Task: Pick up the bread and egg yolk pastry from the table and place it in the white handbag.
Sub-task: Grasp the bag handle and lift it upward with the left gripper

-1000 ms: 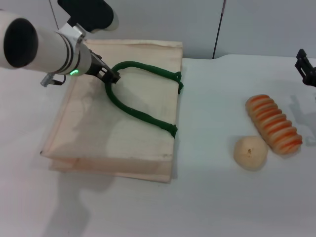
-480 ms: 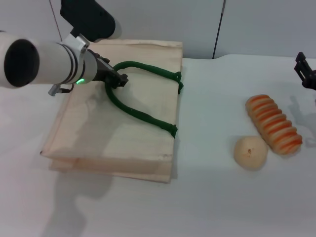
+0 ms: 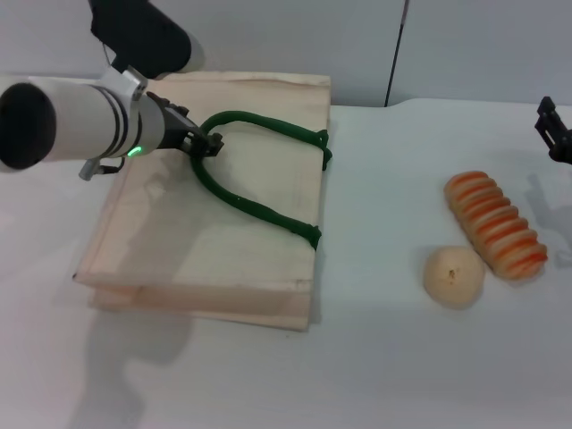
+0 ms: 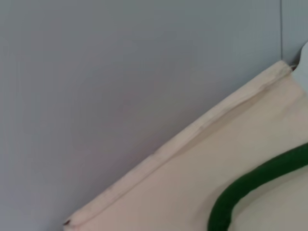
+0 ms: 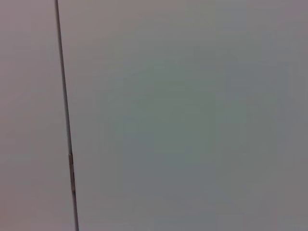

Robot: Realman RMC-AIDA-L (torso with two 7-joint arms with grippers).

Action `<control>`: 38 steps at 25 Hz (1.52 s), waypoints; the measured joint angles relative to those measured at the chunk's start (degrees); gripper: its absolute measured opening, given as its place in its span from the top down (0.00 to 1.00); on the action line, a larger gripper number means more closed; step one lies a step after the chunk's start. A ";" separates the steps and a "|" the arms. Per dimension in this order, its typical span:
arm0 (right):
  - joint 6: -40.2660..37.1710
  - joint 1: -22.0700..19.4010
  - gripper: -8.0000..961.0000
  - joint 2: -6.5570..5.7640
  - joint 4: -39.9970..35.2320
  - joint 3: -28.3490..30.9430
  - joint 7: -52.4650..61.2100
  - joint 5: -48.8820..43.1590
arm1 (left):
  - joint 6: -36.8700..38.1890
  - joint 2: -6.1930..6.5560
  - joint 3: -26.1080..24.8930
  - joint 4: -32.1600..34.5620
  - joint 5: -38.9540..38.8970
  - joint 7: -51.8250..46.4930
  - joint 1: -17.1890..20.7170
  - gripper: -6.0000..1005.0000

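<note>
Gripper [image 3: 207, 143] of the left arm is seen at the far-left bend of the dark green rope-like handle [image 3: 255, 207] of the large flat cream cloth handbag [image 3: 179, 259], its dark tips against the rope and still part open, not yet pinched on it. It is judged that the rope could slip free when lifted, since the thin loop is not yet caught, or that the whole bag could be dragged across the white worktop [image 3: 375, 357] without its mouth being opened. On the right, the elongated ridged bread with orange and cream stripes [image 3: 496, 223] and the small round pale beige egg yolk pastry [image 3: 453, 276] lie touching, well apart from the bag. The right gripper [image 3: 554, 131] is parked at the far right edge; its opening cannot be told.
</note>
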 joint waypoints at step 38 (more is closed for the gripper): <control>-0.39 -0.09 0.30 -0.12 0.01 0.00 0.79 0.00 | 5.49 0.02 2.63 -5.10 -5.09 0.02 0.21 0.46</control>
